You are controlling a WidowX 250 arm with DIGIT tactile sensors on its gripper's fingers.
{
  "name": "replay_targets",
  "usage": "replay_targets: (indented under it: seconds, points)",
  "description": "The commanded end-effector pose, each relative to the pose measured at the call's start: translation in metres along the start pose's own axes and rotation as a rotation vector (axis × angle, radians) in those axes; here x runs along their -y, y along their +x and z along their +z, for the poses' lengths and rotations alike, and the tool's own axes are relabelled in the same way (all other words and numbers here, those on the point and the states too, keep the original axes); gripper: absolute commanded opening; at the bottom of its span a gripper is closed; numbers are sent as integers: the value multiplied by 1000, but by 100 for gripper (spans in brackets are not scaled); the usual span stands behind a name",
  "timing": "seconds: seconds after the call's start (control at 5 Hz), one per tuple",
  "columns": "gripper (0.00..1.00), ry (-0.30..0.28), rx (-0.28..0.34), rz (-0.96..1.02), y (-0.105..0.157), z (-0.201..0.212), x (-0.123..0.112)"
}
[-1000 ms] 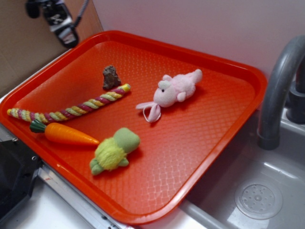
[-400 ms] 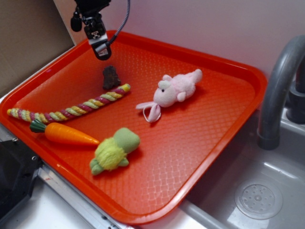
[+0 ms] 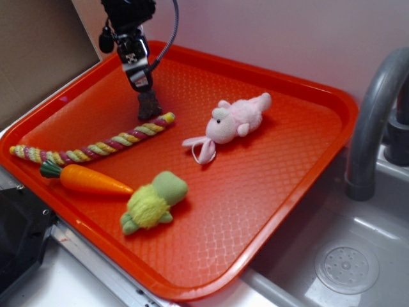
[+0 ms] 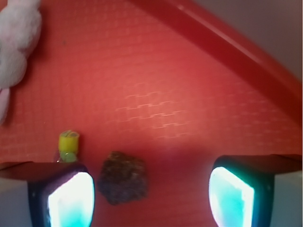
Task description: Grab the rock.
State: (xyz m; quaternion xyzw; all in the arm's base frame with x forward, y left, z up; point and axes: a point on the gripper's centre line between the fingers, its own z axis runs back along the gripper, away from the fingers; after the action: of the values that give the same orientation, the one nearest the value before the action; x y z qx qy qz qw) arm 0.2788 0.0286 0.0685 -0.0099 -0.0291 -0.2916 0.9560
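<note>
Dropped lower since before, jaws spread wide around small rough dark brown-grey rock (image 4: 122,177). Looks hard, light, jagged; best pinched across flat flanks.

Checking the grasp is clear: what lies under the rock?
The orange tray and the rope toy's yellow end show around the rock, which sits between the open gripper fingers, nearer the left one. The patch directly beneath it is hidden.

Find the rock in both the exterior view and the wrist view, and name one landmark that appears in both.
Exterior: the rock lies upper left on the tray, under the gripper.
Wrist: the rock sits bottom centre, nearer the left finger.
Shared landmark: the rope toy's yellow end, beside the rock.
</note>
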Motion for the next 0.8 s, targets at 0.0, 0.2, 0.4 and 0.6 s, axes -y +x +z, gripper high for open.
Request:
replay_targets:
  seconds: [0.0,0.2,0.4,0.6]
  points:
    - [100,2,-49,-60,4,-22,11]
    - [100,-13,-84,-54,-3,-35,7]
    - [100,-6,-101,-96,-4,-41,22]
    - [0,-3,-120,-101,-6,-46,26]
